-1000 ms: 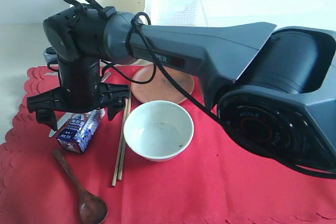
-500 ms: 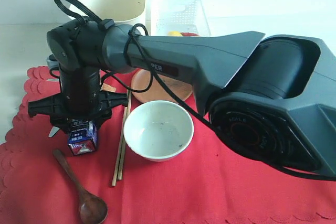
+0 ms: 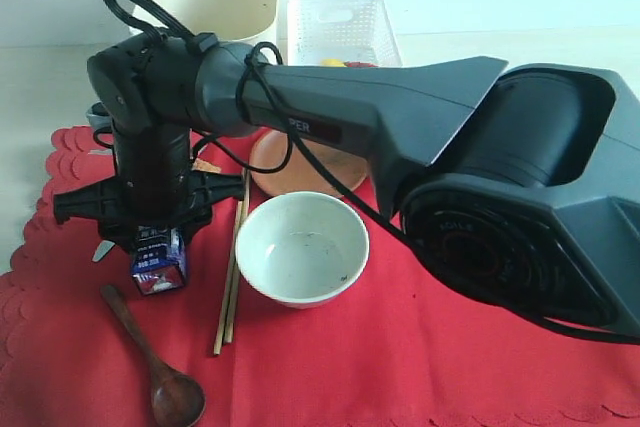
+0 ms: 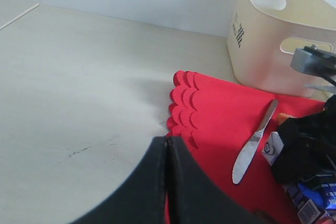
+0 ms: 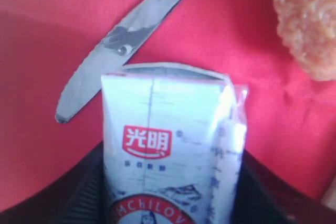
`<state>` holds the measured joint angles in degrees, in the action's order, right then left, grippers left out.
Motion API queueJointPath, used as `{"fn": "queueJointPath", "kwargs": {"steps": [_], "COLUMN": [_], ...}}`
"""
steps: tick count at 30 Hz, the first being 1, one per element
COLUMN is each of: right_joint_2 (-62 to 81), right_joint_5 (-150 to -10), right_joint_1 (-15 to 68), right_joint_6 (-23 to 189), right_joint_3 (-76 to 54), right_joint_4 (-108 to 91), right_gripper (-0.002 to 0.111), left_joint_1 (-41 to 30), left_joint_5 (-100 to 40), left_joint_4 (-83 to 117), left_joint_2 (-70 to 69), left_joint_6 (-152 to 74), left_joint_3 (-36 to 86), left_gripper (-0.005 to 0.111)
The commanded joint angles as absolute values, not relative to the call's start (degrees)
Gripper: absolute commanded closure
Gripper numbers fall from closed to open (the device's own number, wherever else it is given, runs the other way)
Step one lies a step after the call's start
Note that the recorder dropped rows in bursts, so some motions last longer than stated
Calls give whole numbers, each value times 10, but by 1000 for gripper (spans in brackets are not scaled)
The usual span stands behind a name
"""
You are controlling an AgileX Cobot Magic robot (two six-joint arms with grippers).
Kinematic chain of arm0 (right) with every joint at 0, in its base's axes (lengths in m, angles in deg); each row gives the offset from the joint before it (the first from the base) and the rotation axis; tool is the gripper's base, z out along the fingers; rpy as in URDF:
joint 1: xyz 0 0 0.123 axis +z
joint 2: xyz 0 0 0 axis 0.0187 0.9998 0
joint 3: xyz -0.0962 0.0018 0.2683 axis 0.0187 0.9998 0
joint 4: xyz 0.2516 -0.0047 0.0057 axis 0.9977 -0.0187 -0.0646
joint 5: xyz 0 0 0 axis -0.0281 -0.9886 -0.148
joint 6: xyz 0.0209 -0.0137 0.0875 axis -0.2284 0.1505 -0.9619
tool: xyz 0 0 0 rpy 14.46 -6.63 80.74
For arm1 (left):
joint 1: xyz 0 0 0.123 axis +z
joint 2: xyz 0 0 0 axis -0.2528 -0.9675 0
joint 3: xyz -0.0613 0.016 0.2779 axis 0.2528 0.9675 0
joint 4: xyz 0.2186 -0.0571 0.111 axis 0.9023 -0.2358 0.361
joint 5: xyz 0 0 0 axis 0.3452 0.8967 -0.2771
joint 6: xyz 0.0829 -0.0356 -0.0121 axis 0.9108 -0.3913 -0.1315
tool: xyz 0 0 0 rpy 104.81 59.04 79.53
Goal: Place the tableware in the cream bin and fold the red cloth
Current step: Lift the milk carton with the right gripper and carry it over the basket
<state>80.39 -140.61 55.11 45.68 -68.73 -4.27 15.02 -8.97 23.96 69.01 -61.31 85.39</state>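
Nearest you, the dark wooden spoon (image 3: 160, 367) lies on the red cloth (image 3: 420, 367). The pair of wooden chopsticks (image 3: 230, 277) and the white ceramic bowl (image 3: 302, 249) sit just behind it, all untouched.

Next back is the change. A second ago your right gripper (image 3: 152, 237) hung wide above a milk carton (image 3: 157, 259) lying tilted on the cloth. Now it has come down, its jaws have narrowed, and they clamp the carton on both sides, lying on its side and seemingly resting on the cloth.

The carton is not tableware, so this grip puts nothing toward the bin. I judge it a clearing move that frees the cloth for folding.

The silver knife (image 5: 126, 40) lies flat just beside the carton, clear of the jaws, with a crumbed piece of food (image 5: 307, 24) near it. Behind the arm, the round brown plate (image 3: 325, 179) is partly hidden.

Furthest back, the cream bin (image 3: 215, 12) and the white lattice basket (image 3: 340, 22) stand side by side off the cloth. You cannot tell whether the bin holds anything.

Your left gripper (image 4: 167, 148) is pressed fully closed and empty, over bare table by the cloth's scalloped corner
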Motion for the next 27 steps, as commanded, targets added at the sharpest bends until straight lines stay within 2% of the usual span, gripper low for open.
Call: {"fn": "queueJointPath", "kwargs": {"steps": [1, 23, 27], "right_joint_2": [768, 599, 566], "right_joint_5": [-1403, -1388, -1386], "right_joint_1": [549, 549, 522], "right_joint_6": [487, 592, 598], "right_joint_3": [-691, -691, -691], "right_joint_4": [-60, -210, -221], "right_gripper": [108, 108, 108], "left_joint_1": [146, 146, 146], "left_joint_5": [-92, -92, -92], "left_joint_4": [242, 242, 242], "left_joint_2": [694, 694, 694], "left_joint_6": [-611, -611, -611], "left_joint_3": [855, 855, 855], "left_gripper": [107, 107, 107]}}
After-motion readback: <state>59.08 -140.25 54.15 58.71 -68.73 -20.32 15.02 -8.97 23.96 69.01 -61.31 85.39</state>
